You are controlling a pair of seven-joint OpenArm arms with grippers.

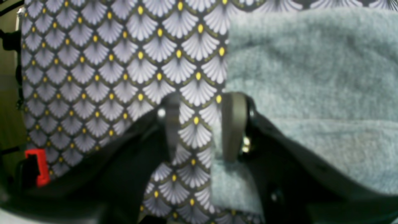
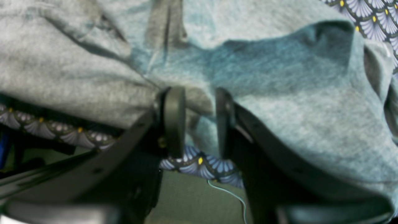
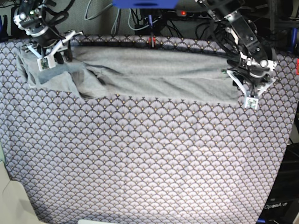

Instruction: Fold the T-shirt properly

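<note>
The grey T-shirt (image 3: 154, 74) lies in a long, rumpled band along the table's far edge, with a bunched sleeve end at the left. In the base view my right gripper (image 3: 46, 58) sits over that left end. The right wrist view shows the right gripper (image 2: 199, 96) open, jaws apart, with wrinkled T-shirt (image 2: 279, 93) fabric showing in the gap. My left gripper (image 3: 250, 88) is at the shirt's right end. In the left wrist view the left gripper (image 1: 200, 99) is open with bare tablecloth in the gap, its right finger (image 1: 233, 124) touching the T-shirt (image 1: 311, 77) edge.
The purple-white fan-scale tablecloth (image 3: 140, 158) covers the whole table, whose far edge runs just behind the shirt. Cables and equipment (image 3: 149, 14) stand beyond it. A red clip (image 1: 37, 166) sits at the table's side, and a loose thread (image 2: 230, 194) hangs below the cloth.
</note>
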